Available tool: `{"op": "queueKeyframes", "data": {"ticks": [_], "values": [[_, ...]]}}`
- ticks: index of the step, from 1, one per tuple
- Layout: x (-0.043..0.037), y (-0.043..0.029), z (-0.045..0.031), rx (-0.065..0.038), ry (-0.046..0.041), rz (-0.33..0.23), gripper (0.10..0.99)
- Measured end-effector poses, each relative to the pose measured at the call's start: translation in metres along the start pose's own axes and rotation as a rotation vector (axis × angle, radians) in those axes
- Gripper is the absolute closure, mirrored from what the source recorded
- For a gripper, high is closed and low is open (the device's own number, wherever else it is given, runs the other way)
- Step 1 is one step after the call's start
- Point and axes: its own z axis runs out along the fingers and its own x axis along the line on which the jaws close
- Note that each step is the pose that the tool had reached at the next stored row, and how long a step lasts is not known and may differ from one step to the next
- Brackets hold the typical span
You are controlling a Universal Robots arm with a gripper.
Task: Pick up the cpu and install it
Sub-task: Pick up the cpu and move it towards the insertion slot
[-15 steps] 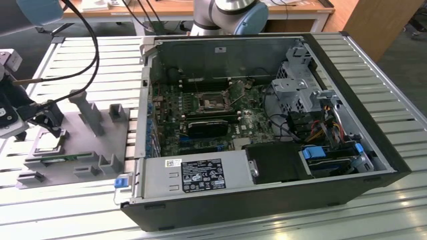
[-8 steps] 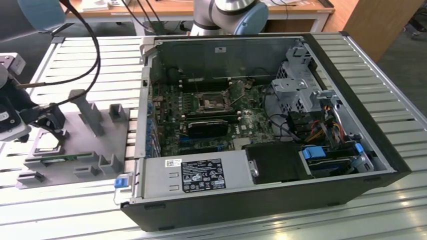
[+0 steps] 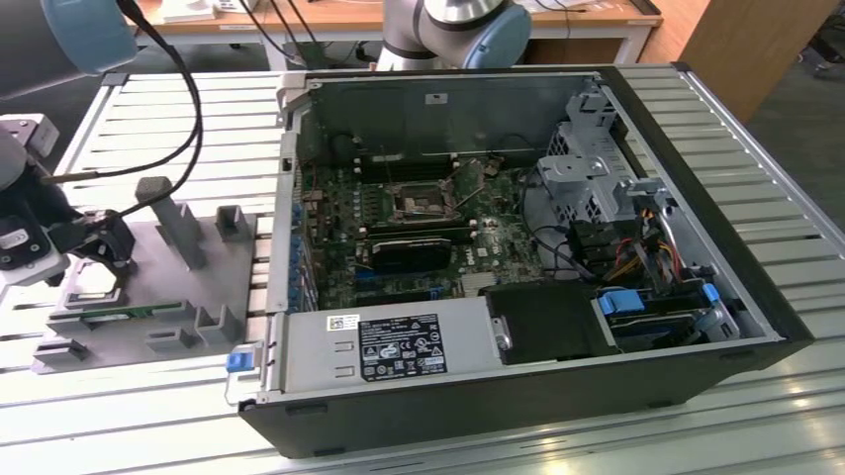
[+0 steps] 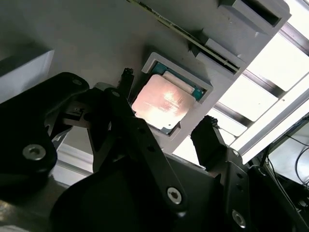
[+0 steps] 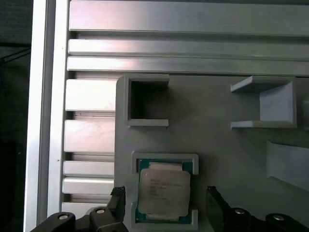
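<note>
The cpu (image 5: 164,193), a small flat square chip with a silver-grey metal lid and green edge, lies in a framed pocket of the grey plastic fixture plate (image 5: 222,154). The black gripper (image 5: 165,195) hangs over that pocket, fingers apart and apparently not touching. Light, rigid and probably fragile underneath, so best held by opposite edges.
</note>
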Motion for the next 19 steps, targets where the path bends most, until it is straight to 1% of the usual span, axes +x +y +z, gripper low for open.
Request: {"op": "queueKeyframes", "data": {"ticks": [3, 4, 6, 9, 10, 19], "values": [[-0.0001, 0.0015, 0.001, 0.0, -0.0004, 0.0, 0.337], [0.0, 0.0015, 0.0012, 0.0, -0.0002, 0.0, 0.408], [0.0002, 0.0016, 0.0018, 0.0, -0.0002, 0.001, 0.408], [0.0016, 0.0018, 0.003, 0.0, -0.0029, 0.001, 0.42], [0.0015, 0.0019, 0.0032, 0.0, -0.0028, 0.001, 0.49], [0.0016, 0.0026, 0.0079, 0.0, -0.0026, 0.001, 0.49]]}}
